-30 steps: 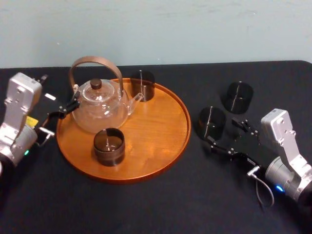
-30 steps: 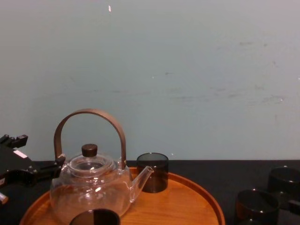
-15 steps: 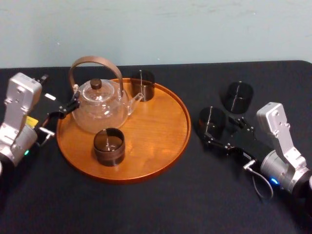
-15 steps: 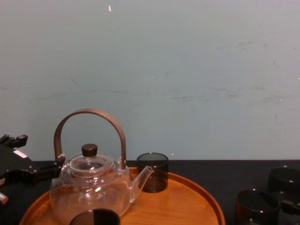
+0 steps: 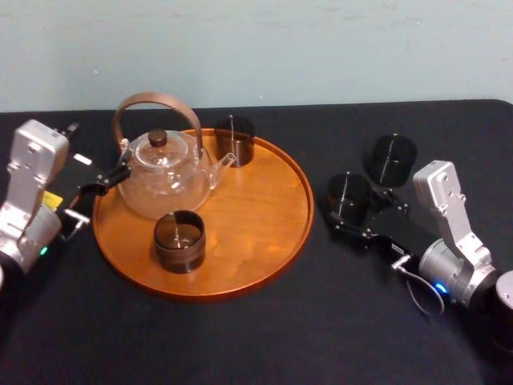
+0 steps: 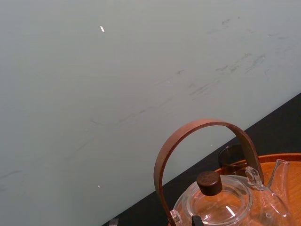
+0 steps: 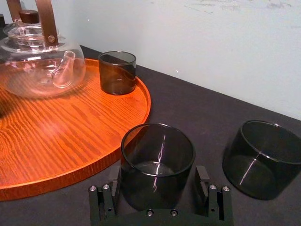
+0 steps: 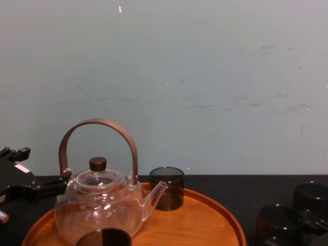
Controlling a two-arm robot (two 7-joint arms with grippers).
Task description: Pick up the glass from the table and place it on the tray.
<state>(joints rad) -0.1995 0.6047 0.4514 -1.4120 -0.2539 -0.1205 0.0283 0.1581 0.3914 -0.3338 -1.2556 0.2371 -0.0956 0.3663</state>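
Note:
A dark smoked glass (image 5: 349,195) (image 7: 157,160) stands on the black table (image 5: 264,337), just right of the round wooden tray (image 5: 256,208) (image 7: 56,141). My right gripper (image 5: 358,210) (image 7: 159,188) is open and straddles this glass low down, with one finger on each side. In the right wrist view a narrow gap shows between each finger and the glass wall. In the chest view the same glass (image 8: 277,225) sits at the lower right. My left gripper (image 5: 107,181) is open and hangs still at the tray's left edge, beside the teapot.
The tray carries a glass teapot (image 5: 164,172) (image 8: 100,205) with a brown hoop handle, one dark glass (image 5: 234,140) at its back and another (image 5: 179,241) at its front. One more dark glass (image 5: 391,159) (image 7: 261,157) stands on the table close behind the straddled one.
My right gripper has slid forward and left toward the tray, so its fingers now flank the near table glass. The left arm, tray and teapot have not moved.

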